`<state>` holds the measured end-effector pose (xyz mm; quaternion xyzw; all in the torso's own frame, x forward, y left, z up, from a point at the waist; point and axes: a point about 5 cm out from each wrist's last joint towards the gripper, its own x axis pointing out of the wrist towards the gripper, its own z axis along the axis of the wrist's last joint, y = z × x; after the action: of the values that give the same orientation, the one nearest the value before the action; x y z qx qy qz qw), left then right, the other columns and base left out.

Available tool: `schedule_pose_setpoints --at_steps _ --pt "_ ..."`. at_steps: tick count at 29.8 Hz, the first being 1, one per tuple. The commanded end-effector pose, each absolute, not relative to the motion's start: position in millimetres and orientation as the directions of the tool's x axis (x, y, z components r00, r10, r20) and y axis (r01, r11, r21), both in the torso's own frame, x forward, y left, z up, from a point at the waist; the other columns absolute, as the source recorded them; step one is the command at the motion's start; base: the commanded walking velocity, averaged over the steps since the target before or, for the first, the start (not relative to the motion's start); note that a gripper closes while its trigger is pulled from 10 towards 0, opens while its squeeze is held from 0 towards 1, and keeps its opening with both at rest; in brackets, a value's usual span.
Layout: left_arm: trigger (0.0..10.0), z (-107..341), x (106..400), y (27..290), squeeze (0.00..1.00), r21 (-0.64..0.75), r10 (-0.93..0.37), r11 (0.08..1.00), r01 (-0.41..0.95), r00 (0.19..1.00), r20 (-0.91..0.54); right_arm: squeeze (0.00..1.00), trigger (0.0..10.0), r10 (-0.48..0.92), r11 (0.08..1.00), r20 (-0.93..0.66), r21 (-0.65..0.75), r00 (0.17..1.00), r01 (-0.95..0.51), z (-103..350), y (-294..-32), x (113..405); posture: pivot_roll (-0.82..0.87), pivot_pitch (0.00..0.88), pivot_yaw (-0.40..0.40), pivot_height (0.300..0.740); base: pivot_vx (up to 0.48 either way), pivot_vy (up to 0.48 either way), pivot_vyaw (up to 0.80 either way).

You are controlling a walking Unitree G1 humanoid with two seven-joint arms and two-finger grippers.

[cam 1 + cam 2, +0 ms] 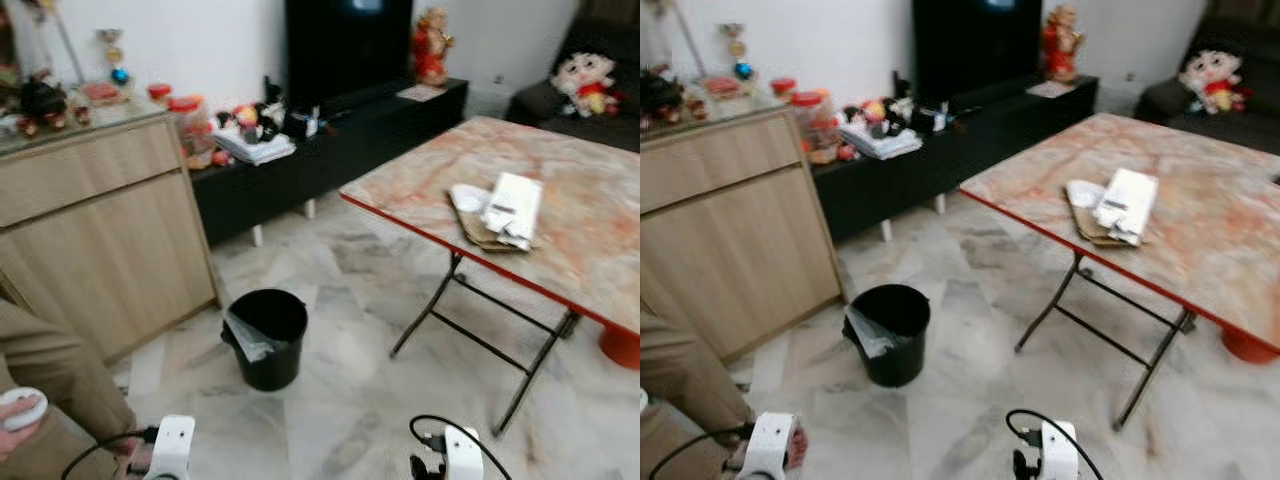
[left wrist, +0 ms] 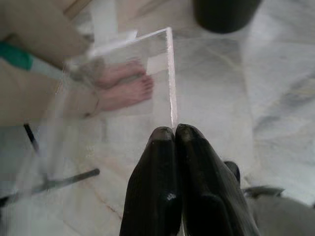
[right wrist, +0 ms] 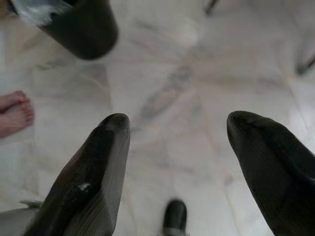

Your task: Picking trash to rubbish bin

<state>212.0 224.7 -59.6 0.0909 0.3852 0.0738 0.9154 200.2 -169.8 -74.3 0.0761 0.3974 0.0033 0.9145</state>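
A black rubbish bin (image 1: 266, 338) with a crumpled liner stands on the marble floor in front of me, a little to the left. My left gripper (image 2: 174, 130) is shut on the edge of a clear plastic piece (image 2: 123, 83), held low over the floor near the bin (image 2: 224, 12). My right gripper (image 3: 178, 120) is open over bare floor with nothing between its fingers, and the bin (image 3: 83, 27) lies ahead of it. White papers and a brown wrapper (image 1: 500, 212) lie on the folding table (image 1: 600, 270).
A person stands close at my left, with trouser legs (image 1: 55, 380) and bare feet (image 2: 125, 91) near the left gripper. A wooden cabinet (image 1: 100, 240) is on the left, a black TV bench (image 1: 330, 150) behind. The table's legs (image 1: 480, 335) stand to the right.
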Motion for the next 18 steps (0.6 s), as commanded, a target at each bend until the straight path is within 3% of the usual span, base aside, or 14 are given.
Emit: schedule_pose_setpoints --at_steps 1,18 --pt "10.0 -59.4 210.1 229.8 0.00 0.233 0.220 0.970 -0.076 0.690 -0.690 0.00 10.0 0.077 0.985 -0.712 0.162 0.698 0.057 -71.7 -164.9 205.4 0.15 0.000 -0.029 0.740 0.382 0.000 0.00" --pt "10.0 -58.4 210.1 233.0 0.00 0.232 0.230 0.968 -0.093 0.692 -0.685 0.00 10.0 0.064 0.987 -0.714 0.150 0.697 0.063 -71.3 -165.3 206.4 0.16 0.006 -0.034 0.740 0.381 0.000 0.00"
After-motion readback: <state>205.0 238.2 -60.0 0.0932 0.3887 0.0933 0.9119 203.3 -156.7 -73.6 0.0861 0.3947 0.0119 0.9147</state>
